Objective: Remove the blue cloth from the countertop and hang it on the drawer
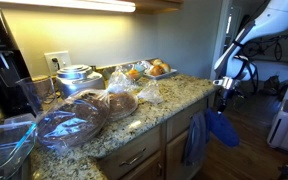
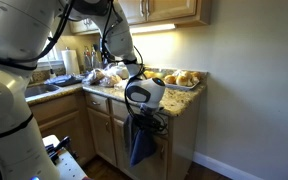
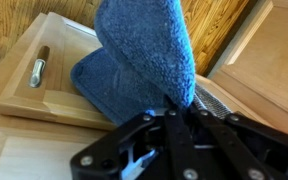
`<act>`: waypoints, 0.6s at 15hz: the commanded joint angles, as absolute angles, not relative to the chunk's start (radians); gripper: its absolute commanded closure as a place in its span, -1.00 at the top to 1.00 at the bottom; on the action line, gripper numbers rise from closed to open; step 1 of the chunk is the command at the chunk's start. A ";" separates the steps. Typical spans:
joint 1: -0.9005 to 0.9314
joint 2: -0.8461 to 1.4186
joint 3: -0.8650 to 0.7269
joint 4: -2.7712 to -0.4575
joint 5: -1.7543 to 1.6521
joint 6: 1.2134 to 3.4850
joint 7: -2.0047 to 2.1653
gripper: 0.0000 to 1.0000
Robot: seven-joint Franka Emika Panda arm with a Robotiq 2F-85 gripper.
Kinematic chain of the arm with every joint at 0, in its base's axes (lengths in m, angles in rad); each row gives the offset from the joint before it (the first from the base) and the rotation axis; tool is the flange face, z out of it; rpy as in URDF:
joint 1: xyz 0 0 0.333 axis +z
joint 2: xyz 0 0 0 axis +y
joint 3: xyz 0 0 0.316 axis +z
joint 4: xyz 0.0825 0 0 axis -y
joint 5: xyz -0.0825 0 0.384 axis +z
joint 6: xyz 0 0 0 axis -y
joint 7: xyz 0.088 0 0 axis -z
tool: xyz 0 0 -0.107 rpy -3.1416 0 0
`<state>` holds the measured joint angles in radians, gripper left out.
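In front of the granite countertop (image 1: 174,100), near its end corner, the gripper (image 1: 223,102) hangs clamped on the blue cloth (image 1: 222,130): soft, light, floppy terry, probably best pinched along one edge.

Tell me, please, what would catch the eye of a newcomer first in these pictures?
The bright blue cloth stands out first: the hand is shut on it, and it hangs below the front edge of the countertop, in front of wooden cabinets. Next to it, a duller grey-blue towel hangs on a cabinet front. On the counter, a tray of rolls sits near the wall.
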<state>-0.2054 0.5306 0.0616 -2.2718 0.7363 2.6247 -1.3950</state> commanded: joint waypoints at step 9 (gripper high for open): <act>-0.240 0.533 0.082 -2.268 0.725 2.664 -1.383 0.61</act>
<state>-0.2125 0.5368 0.0617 -2.2605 0.7363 2.6308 -1.3890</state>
